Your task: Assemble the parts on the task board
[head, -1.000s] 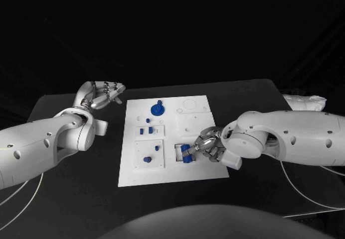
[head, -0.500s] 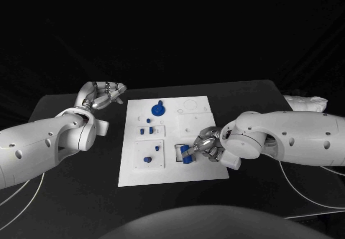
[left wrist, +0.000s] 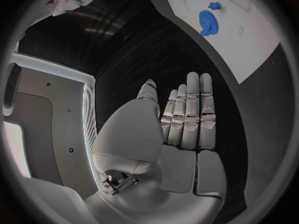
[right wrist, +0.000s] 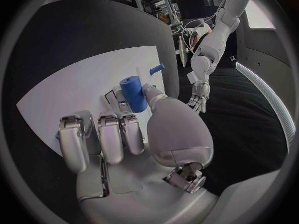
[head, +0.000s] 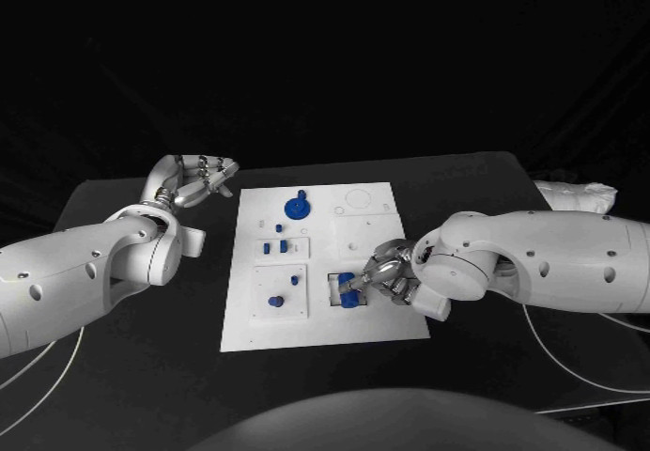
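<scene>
Task board [head: 365, 315]: matt white, smooth plate. Parts, e.g. blue cylinder [right wrist: 133, 94]: smooth plastic look. Table [head: 122, 376]: black, faint sheen. Right hand [right wrist: 118, 134]: satin metallic silver

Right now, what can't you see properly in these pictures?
- Head view: the right hand covers part of the blue cylinder, so the grip stays unclear.
- Right wrist view: the hand hides the task board beneath it.
- Head view: the small blue parts are too tiny to identify.

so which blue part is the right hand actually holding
The blue cylinder at the board's near right recess, pinched by the right hand; the other blue parts lie untouched farther left and back.
</scene>
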